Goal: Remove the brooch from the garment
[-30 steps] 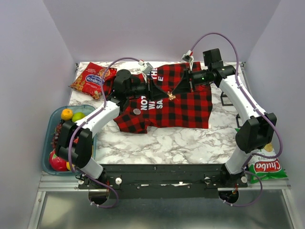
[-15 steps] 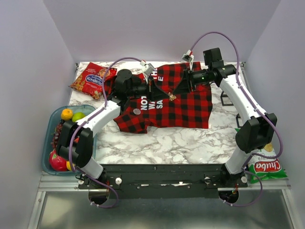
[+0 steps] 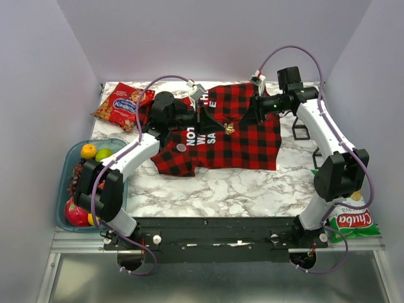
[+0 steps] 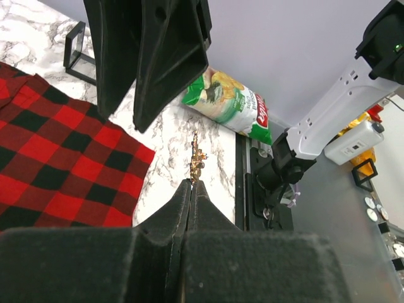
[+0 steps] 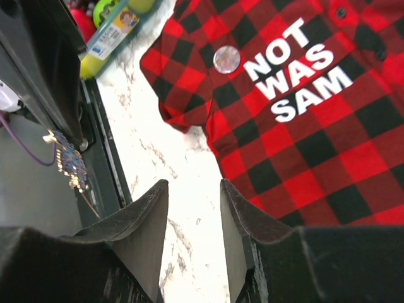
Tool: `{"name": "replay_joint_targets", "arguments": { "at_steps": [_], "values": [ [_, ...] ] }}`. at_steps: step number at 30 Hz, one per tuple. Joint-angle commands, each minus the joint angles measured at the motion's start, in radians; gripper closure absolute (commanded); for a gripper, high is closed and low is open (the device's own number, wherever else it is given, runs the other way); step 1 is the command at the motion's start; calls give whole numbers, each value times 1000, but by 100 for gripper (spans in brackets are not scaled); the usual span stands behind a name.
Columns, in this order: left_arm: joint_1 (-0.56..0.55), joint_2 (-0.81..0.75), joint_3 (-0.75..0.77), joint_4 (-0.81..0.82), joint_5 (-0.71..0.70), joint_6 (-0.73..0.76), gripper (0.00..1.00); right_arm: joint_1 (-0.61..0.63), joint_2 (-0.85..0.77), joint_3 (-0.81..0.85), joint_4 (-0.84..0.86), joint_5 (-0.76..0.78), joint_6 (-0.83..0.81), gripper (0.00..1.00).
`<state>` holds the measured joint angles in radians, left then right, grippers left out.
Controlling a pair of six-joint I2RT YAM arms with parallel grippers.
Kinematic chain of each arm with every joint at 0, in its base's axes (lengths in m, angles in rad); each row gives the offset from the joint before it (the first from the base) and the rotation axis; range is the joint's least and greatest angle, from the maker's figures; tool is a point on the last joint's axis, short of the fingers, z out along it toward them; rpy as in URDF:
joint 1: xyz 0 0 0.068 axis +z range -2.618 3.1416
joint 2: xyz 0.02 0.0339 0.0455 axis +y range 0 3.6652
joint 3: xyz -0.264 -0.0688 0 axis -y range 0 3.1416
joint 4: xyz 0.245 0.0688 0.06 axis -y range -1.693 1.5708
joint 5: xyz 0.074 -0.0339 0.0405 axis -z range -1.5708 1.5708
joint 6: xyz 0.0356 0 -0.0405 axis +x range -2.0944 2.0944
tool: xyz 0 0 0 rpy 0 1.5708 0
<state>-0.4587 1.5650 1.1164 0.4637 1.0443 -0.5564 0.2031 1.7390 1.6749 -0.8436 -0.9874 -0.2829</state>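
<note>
From my console I see the garment (image 3: 246,142) lying flat on the marble table (image 3: 221,186), with its white lettering (image 5: 297,79) facing up; a round disc sits on the checked cloth just beside the word "NOT", in the part of the shirt nearer to the left arm; neither arm touches it. The left gripper (image 4: 191,186) has its fingers pressed together, and they pinch the brooch, a small golden ornament (image 4: 197,161), at the very tip; in the overhead view this ornament hangs above the middle of the shirt, to the right of the lettering. The right gripper (image 5: 194,184) has a clear gap between its fingers and I see nothing in it; it hovers over the far right part of the shirt, near the left one but apart from it.
</note>
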Motion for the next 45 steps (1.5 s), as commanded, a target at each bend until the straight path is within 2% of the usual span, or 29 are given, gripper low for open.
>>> {"name": "replay_joint_targets", "arguments": {
  "at_steps": [1,17,32,45],
  "values": [
    [-5,-13,26,61,-1,-45,100,13,-21,-24,-60,9,-67,53],
    [-5,24,57,29,-49,-22,100,28,-76,-29,-92,-102,-81,53],
    [-5,52,72,24,-63,-14,100,51,-79,5,-132,-132,-111,53],
    [-9,66,74,59,-38,-37,100,53,-59,34,-106,-122,-76,53]
  ]
}}
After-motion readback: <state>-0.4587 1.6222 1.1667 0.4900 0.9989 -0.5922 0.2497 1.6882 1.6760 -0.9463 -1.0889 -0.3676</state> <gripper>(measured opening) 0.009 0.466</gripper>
